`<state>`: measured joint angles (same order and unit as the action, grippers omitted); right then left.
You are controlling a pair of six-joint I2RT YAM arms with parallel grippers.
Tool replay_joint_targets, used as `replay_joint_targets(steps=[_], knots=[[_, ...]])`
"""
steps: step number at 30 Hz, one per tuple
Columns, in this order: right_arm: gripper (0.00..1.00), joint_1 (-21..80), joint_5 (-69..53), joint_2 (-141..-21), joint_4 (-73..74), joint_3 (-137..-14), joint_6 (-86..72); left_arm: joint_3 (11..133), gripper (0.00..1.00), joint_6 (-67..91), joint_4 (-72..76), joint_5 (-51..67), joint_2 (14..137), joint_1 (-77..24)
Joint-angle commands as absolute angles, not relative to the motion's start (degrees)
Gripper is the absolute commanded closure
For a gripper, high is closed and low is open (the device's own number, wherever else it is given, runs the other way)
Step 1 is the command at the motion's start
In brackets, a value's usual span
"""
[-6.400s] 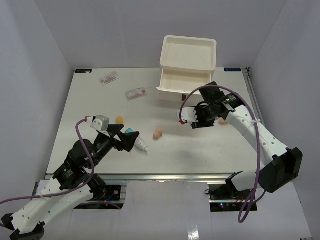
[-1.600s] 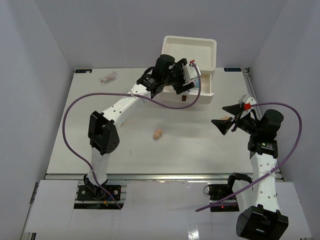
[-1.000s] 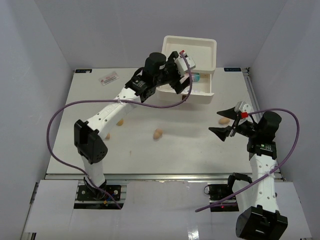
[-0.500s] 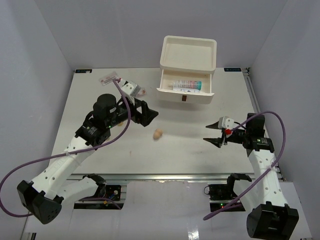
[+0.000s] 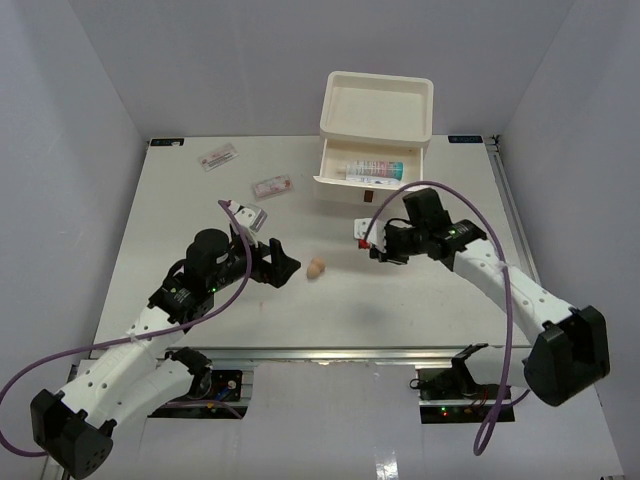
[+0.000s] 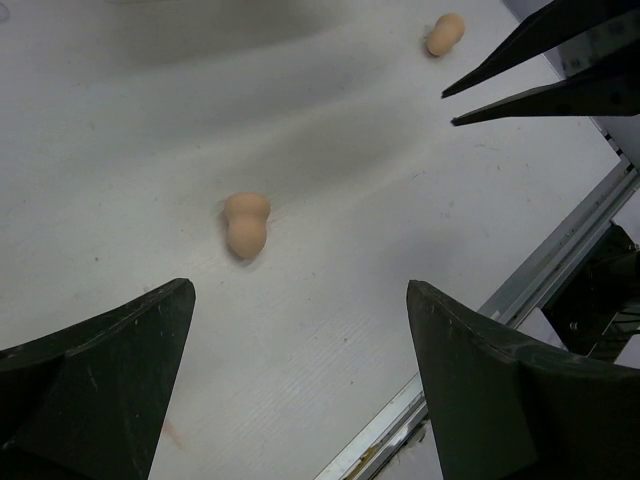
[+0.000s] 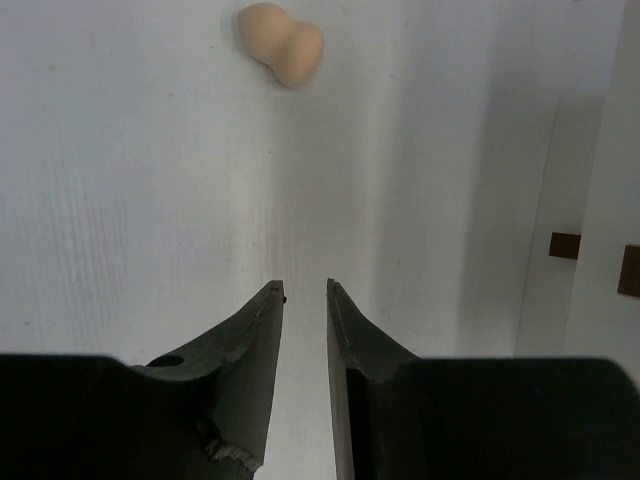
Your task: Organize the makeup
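Observation:
A peach sponge [image 5: 316, 267] lies mid-table, and shows in the left wrist view [image 6: 246, 224] and the right wrist view [image 7: 281, 42]. My left gripper [image 5: 281, 262] is wide open and empty just left of it [image 6: 298, 286]. My right gripper [image 5: 368, 243] is right of the sponge, its jaws nearly shut on nothing [image 7: 303, 286]. A second sponge [image 6: 445, 33] lies beyond the right fingers [image 6: 520, 45]. The white tube [image 5: 375, 172] lies in the open drawer. Two clear pink-red packets [image 5: 217, 157] [image 5: 272, 186] lie at the back left. The small white bottle is out of view.
The white drawer box [image 5: 378, 95] stands at the back centre with one drawer pulled out; its front with brown handles [image 7: 565, 245] shows in the right wrist view. The table's near edge rail [image 6: 560, 250] runs close behind my left gripper.
My right arm has swung in from the right side to just in front of the drawer box, and its jaws have narrowed. My left gripper has dropped nearer to the sponge.

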<state>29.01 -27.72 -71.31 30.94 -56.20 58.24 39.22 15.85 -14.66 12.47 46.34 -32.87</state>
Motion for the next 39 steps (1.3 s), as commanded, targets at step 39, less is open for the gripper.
replay_joint_targets(steps=[39], knots=[[0.41, 24.51, 5.45, -108.42, 9.96, -97.78, 50.61, 38.5, 0.02, 17.31, -13.24, 11.58, 44.66, -29.32]])
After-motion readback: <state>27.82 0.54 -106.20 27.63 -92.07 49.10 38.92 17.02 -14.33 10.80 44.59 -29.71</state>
